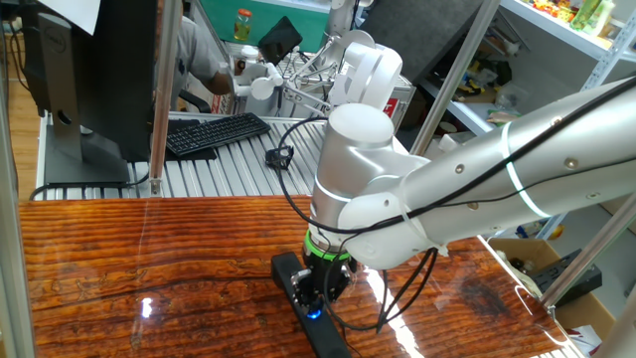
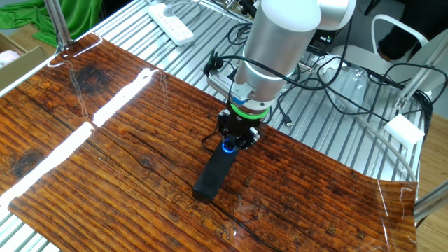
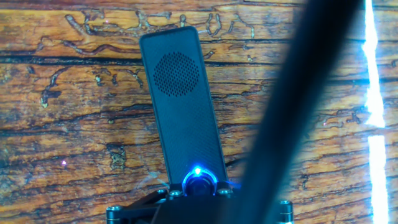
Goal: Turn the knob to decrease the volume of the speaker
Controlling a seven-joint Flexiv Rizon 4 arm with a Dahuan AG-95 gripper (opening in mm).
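Observation:
The speaker (image 2: 212, 176) is a long matte black bar lying flat on the wooden tabletop; it also shows in the hand view (image 3: 183, 112) and partly in both fixed views (image 1: 287, 270). The knob (image 3: 199, 180) sits around its middle with a glowing blue ring, and its glow shows under the hand in both fixed views (image 2: 227, 146) (image 1: 314, 314). My gripper (image 3: 199, 191) points straight down over the middle of the bar, with its two jaws standing at either side of the knob, closed against it. The knob's lower half is hidden by the hand.
A blurred black cable (image 3: 298, 112) crosses the hand view diagonally. Behind the wooden top lie a black keyboard (image 1: 214, 132), a monitor (image 1: 89, 70), a white power strip (image 2: 171, 21) and loose cables (image 2: 336, 84) on a slatted metal surface. Metal posts (image 1: 164, 99) stand nearby.

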